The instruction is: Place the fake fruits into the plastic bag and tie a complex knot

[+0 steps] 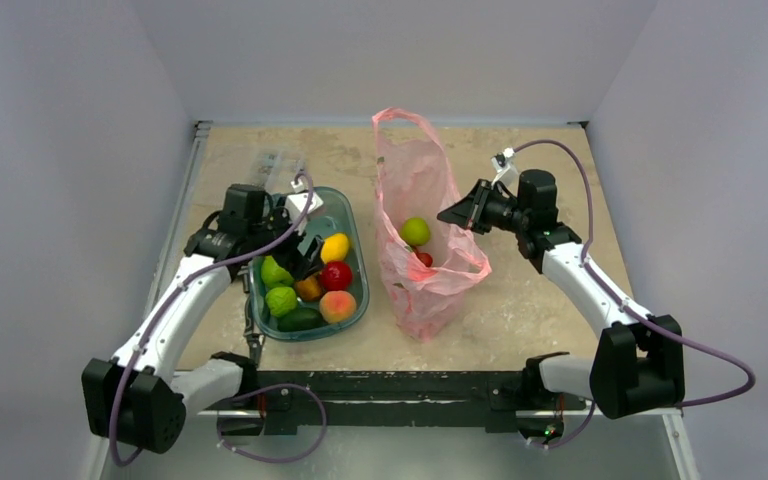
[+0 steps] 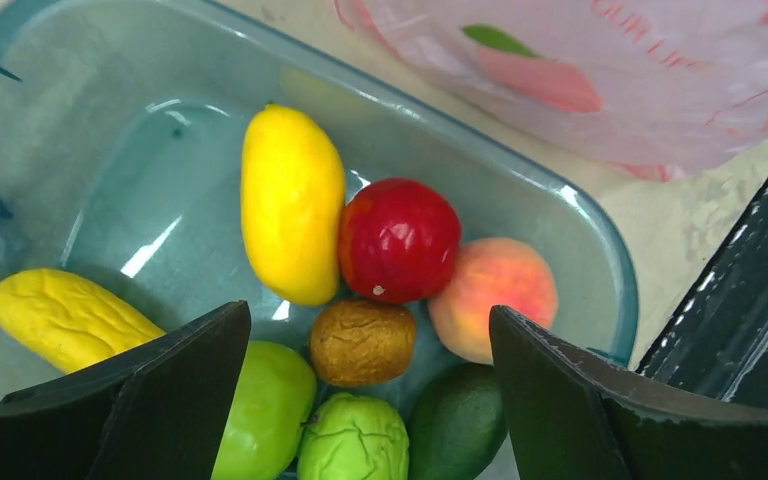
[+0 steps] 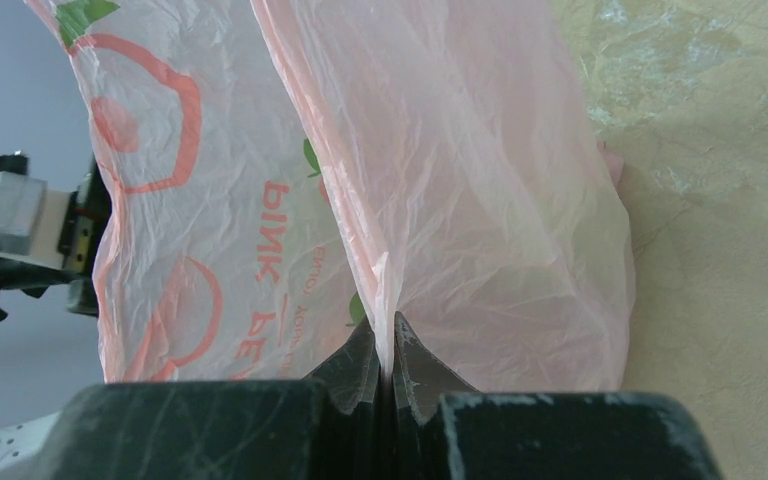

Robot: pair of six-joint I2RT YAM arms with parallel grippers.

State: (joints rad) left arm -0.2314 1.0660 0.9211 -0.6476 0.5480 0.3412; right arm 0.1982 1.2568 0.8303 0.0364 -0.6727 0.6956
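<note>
The pink plastic bag stands open mid-table with a green fruit and a red one inside; its handles are untied, no knot shows. My right gripper is shut on the bag's right rim and holds it up; the wrist view shows the film pinched between its fingertips. My left gripper is open and empty above the teal tub. Between its fingers lie a brown kiwi, a red apple, a yellow mango, a peach, and green fruits.
A yellow corn-like fruit lies at the tub's left side. The bag's printed side hangs just beyond the tub. Grey walls close the table on three sides. A clear wrapper lies at the back left.
</note>
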